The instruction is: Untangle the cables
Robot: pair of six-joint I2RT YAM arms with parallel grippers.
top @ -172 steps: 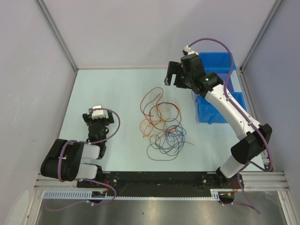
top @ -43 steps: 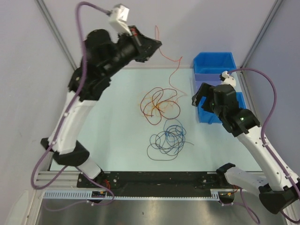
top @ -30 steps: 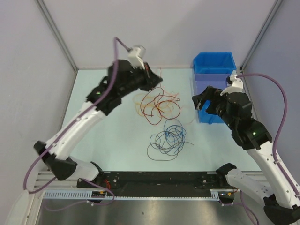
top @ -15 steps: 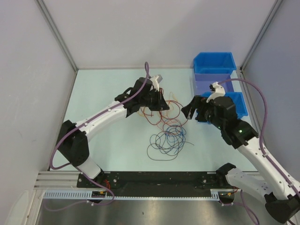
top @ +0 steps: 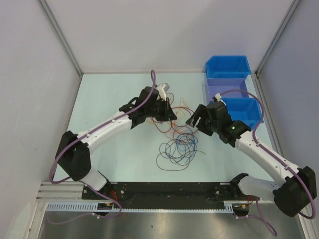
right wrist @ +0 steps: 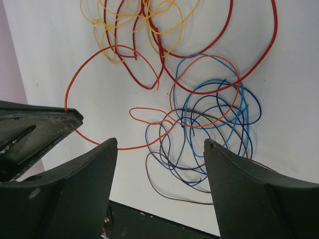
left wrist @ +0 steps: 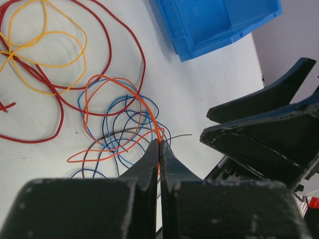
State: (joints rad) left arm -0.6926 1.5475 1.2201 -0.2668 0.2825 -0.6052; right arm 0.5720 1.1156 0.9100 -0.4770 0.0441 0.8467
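Observation:
The cables [top: 175, 142] lie in a loose tangle at mid-table. My left gripper [top: 169, 113] hovers over the tangle's far side, shut on the orange cable [left wrist: 144, 107], which runs out from between its fingertips [left wrist: 159, 144] down onto the blue cables [left wrist: 122, 117]. A dark red cable [left wrist: 124, 40] and a yellow one [left wrist: 55, 62] loop beside them. My right gripper [top: 192, 121] stands open close to the right of the left one. Between its fingers [right wrist: 160, 141] is nothing; below it lie blue [right wrist: 224, 114] and black [right wrist: 167, 181] loops crossed by the orange cable [right wrist: 99, 55].
Blue bins [top: 229, 67] stand along the far right of the table, one [top: 246, 110] just behind the right arm. A blue bin [left wrist: 214, 20] also shows in the left wrist view. Grey walls enclose the table on three sides.
My left arm came down from high above to just over the tangle, still holding the orange cable. The right arm moved left toward it and its jaws narrowed somewhat.

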